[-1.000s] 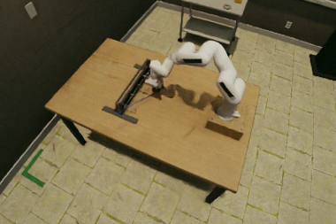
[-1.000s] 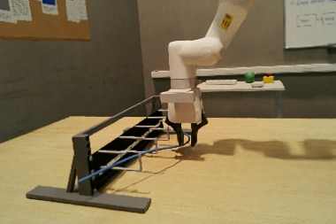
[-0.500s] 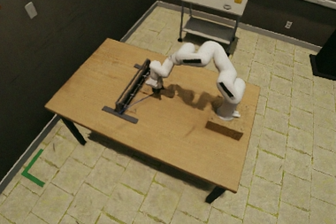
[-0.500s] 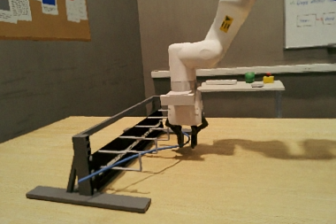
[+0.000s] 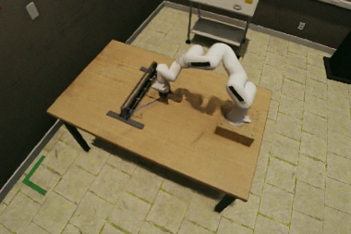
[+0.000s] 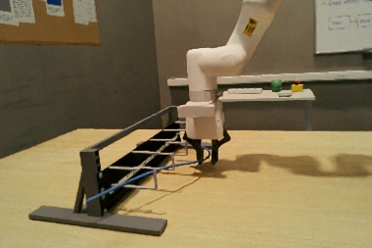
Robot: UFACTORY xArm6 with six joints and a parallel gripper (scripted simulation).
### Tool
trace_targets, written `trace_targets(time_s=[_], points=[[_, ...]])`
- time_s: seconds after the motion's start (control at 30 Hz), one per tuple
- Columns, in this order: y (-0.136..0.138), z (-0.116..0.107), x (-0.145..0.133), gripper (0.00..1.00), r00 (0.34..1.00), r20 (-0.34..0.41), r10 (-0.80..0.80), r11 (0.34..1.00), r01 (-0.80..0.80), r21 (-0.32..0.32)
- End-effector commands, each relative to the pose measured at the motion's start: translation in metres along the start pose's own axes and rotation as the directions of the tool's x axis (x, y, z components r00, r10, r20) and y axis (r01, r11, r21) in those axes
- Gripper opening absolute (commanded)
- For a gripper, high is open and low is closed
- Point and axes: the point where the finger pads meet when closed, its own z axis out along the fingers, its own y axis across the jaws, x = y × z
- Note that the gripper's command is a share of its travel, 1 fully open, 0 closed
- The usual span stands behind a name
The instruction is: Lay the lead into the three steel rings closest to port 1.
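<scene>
The dark free-standing rack stands upright on the wooden table, and it also shows in the exterior view. A row of steel rings juts out from its front. The blue lead is plugged in near the rack's near end and runs along the front towards my gripper; it also shows in the top view. My gripper points straight down with its fingertips at the table surface, in front of the rack's far half. The fingers stand partly apart, and the lead passes between them and bends back towards the rack's far end. No ring holds the lead.
A brown block lies on the table near the arm's base. A grey cart with small objects stands behind the table. The rack's flat foot juts out at the near end.
</scene>
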Motion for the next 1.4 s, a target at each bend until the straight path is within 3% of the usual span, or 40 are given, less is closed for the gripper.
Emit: trace_targets(time_s=[0.0, 0.23, 0.27, 1.37], points=[[0.0019, -0.0019, -0.0001, 0.33, 1.000, 0.000, 0.000, 1.000, 0.000, -0.005], [0.0019, -0.0019, -0.0001, 0.33, 1.000, 0.000, 0.000, 1.000, 0.000, -0.005], [0.0019, -0.0019, -0.0001, 0.00, 1.000, 0.000, 0.000, 1.000, 0.000, -0.005], [0.0019, -0.0019, -0.0001, 0.00, 1.000, 0.000, 0.000, 1.000, 0.000, -0.005]])
